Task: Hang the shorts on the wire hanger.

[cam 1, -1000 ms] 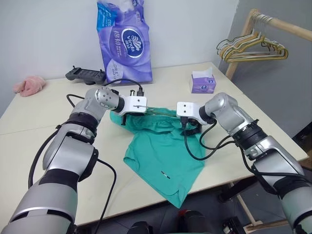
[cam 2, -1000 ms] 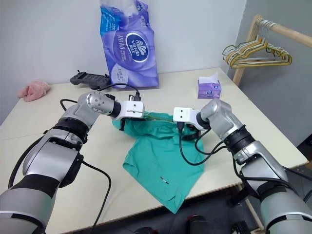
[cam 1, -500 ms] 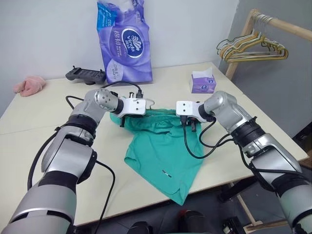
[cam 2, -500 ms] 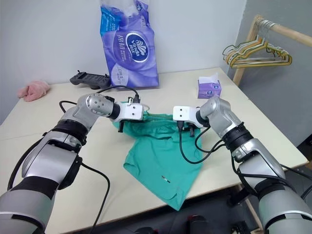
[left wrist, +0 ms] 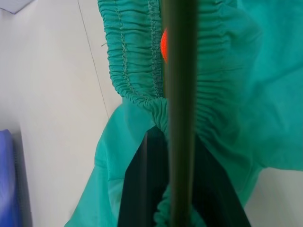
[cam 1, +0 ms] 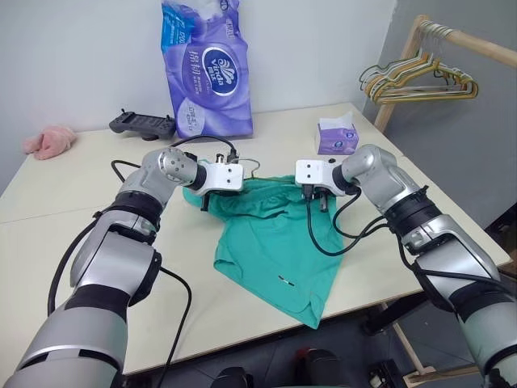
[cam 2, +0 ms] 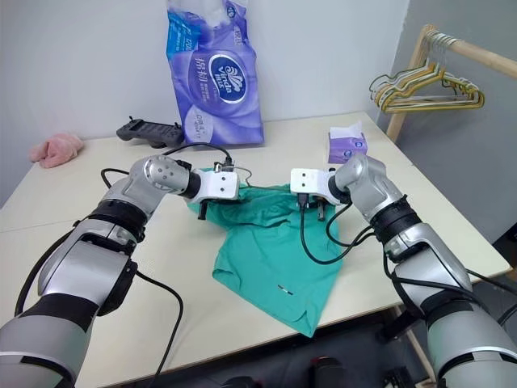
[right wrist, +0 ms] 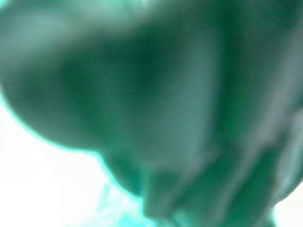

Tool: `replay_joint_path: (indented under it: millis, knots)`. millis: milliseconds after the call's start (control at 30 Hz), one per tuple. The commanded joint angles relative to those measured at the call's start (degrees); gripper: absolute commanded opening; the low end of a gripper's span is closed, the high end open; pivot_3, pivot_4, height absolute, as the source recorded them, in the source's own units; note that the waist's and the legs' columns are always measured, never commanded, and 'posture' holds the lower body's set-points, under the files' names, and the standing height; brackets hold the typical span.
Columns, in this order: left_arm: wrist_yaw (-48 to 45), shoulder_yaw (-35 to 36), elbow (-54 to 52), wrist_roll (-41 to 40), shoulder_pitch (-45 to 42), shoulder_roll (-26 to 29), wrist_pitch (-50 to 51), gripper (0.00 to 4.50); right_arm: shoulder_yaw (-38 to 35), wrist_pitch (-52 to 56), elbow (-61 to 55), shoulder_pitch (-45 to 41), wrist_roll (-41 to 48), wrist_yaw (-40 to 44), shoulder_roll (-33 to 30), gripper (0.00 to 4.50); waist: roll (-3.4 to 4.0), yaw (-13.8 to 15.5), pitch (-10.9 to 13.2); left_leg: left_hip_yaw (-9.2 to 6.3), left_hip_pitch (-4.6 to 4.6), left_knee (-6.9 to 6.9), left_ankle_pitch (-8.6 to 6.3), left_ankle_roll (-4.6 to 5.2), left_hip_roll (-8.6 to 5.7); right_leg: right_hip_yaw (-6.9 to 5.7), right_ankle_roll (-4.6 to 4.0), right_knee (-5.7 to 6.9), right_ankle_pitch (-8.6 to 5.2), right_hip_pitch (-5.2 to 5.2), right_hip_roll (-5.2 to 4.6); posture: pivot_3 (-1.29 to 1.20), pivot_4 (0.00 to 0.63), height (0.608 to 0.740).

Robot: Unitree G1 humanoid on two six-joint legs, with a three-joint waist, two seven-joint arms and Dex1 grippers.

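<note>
1. two arms meet over the shorts (cam 1: 275,242), which lie on the table (cam 1: 283,129) in front of the purple tissue pack (cam 1: 206,69), on the robot's side of it, with one leg hanging past the table's near edge.
2. eye views: the left gripper (cam 1: 206,198) sits at the waistband end more directly in front of the tissue pack. the right gripper (cam 1: 317,202) sits at the other end, further to the pack's right. the right claw is pinched narrow, apparently on waistband cloth. whether the left claw is wide or narrow i cannot tell.
3. left wrist view: the wire hanger (left wrist: 180,142) runs straight across the gathered waistband, right against the cloth.
4. right wrist view: green cloth presses close to the lens, which fits a grip on the shorts.
5. judgement: the step is getting the wire inside the waistband. keep the right pinch firm and the band stretched, then slide the wire along the elastic without letting the band slacken or bunch.
</note>
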Motion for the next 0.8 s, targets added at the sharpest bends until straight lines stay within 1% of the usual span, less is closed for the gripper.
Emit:
replay_joint_path:
  millis: [33,100,233,300,333,400,467,567,667,733,800]
  knots:
    - [-0.7,3.8,-2.2,-3.0,-2.2,0.6,2.6,1.75,-1.6,0.4,-1.3,0.0,-0.2,0.3,-0.9,0.00,0.00,0.0,0.0,0.00,0.00,0.00,0.00,0.00,0.00,0.00,0.00,0.00,0.00,0.00,0.00,-0.04,0.041,0.740]
    - [-3.7,5.0,-2.9,-4.7,-2.2,0.9,3.9,2.40,-1.9,0.3,-1.3,0.2,-0.3,0.2,-1.2,0.00,0.00,0.0,0.0,0.00,0.00,0.00,0.00,0.00,0.00,0.00,0.00,0.00,0.00,0.00,0.00,-0.05,0.043,0.740]
    - [-11.9,8.6,-5.8,-9.9,-2.2,1.8,9.9,3.70,-2.3,0.6,-2.0,0.9,-0.1,0.4,-2.2,0.00,0.00,0.0,0.0,0.00,0.00,0.00,0.00,0.00,0.00,-0.01,0.00,0.00,0.00,0.01,0.00,-0.05,0.043,0.740]
    - [-17.6,10.1,-7.1,-12.3,-3.0,4.4,13.4,4.27,-2.9,1.1,-2.6,1.7,0.3,0.4,-3.0,0.00,0.00,-0.1,0.0,0.00,0.00,0.00,0.00,0.00,0.00,0.00,0.00,0.00,0.00,0.01,0.00,-0.05,0.043,0.740]
    - [-20.4,11.1,-7.1,-13.6,-4.0,6.0,15.2,4.43,-3.1,1.2,-2.9,2.2,0.4,0.5,-3.6,0.00,0.01,-0.3,0.0,0.01,-0.01,0.00,0.00,0.00,0.01,0.00,0.00,0.00,0.00,0.00,0.01,-0.05,0.043,0.740]
    - [-23.8,12.8,-6.4,-15.3,-6.3,9.2,18.5,4.43,-3.8,2.0,-3.6,3.4,0.8,0.7,-4.9,0.00,0.01,-0.6,0.0,0.00,-0.01,-0.02,0.00,0.00,0.03,-0.02,0.00,0.00,0.00,-0.01,0.05,-0.04,0.041,0.740]
    - [-22.7,14.0,-4.6,-15.2,-8.0,11.4,19.3,4.43,-4.5,2.4,-4.6,4.7,0.9,0.8,-6.0,0.00,0.01,-0.7,0.0,-0.02,-0.01,-0.03,0.00,0.00,0.04,-0.03,0.00,-0.02,0.00,0.00,0.05,-0.04,0.039,0.740]
    - [-24.4,15.0,-3.9,-15.3,-8.3,14.2,19.4,4.43,-5.8,3.8,-6.7,6.5,1.5,1.4,-7.4,0.00,0.04,-0.6,0.0,-0.04,0.03,-0.03,0.00,0.01,0.03,-0.03,0.00,-0.04,0.00,0.05,0.05,-0.04,0.038,0.740]
    - [-23.7,14.9,-4.7,-14.0,-4.7,17.0,15.3,4.43,-7.5,4.9,-9.4,8.4,2.0,1.6,-9.4,0.00,0.06,-0.5,0.0,-0.05,0.04,-0.02,0.00,0.00,0.03,-0.04,0.00,0.00,0.00,0.05,0.05,-0.02,0.033,0.740]
    - [-23.4,15.3,-6.5,-14.6,-1.0,17.0,14.4,4.43,-8.6,6.0,-10.7,9.2,2.7,1.6,-10.4,0.00,0.07,-0.5,0.0,-0.02,0.05,-0.03,0.00,0.00,0.03,0.00,0.00,-0.01,0.00,0.03,0.05,-0.02,0.033,0.740]
    - [-23.3,16.4,-9.2,-16.5,3.1,16.4,15.5,4.43,-9.8,7.4,-12.8,9.8,3.5,1.3,-11.1,0.00,0.06,-0.2,0.0,-0.04,0.03,-0.01,0.00,0.00,0.03,-0.01,0.00,-0.02,0.00,0.03,0.04,-0.02,0.030,0.740]
